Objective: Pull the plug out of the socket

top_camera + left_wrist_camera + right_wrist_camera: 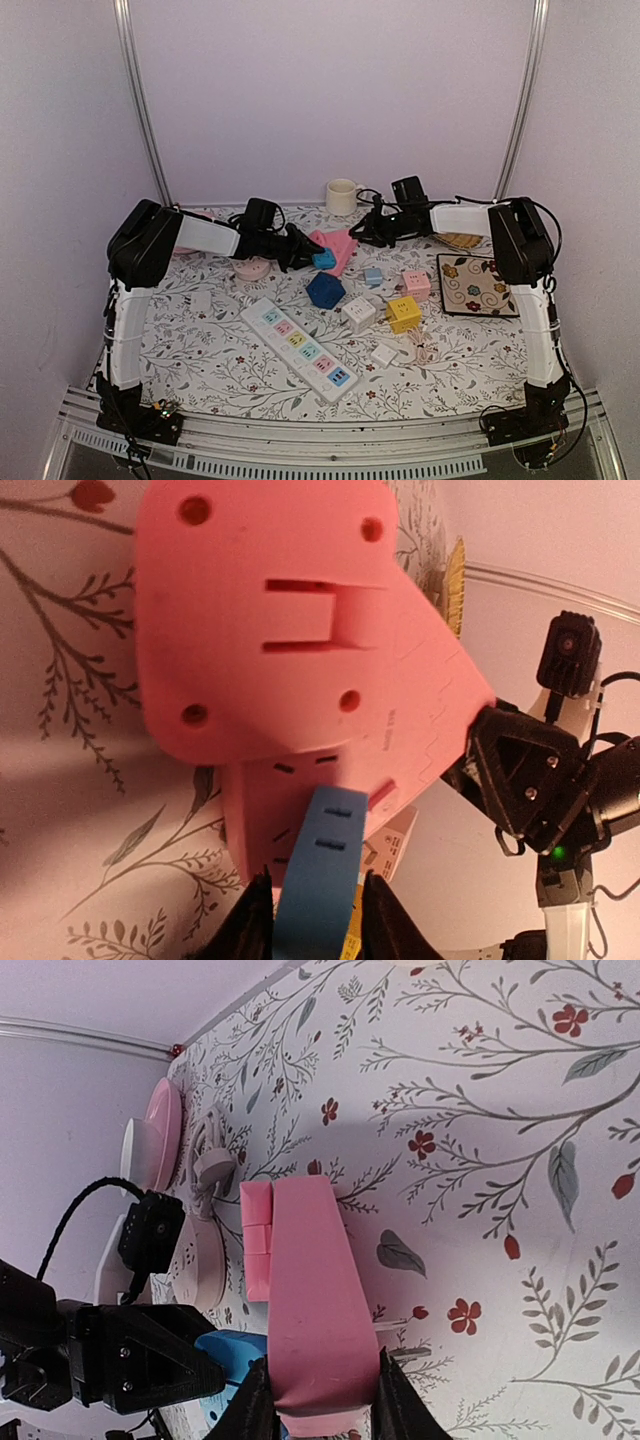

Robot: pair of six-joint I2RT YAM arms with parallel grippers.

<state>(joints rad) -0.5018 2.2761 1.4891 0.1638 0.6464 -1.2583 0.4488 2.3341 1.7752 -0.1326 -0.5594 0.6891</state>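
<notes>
Pink plastic socket (290, 630) gripped by right tool (318, 1392), flat blue plug (320, 865) at six o'clock pinched by left tool (318, 915), prongs hidden.

We see the blue plug (320, 855) pinched in the left pincer (314, 882), its end against the pink socket (290, 630), which sits clamped in the right pincer (320, 1362).
</notes>
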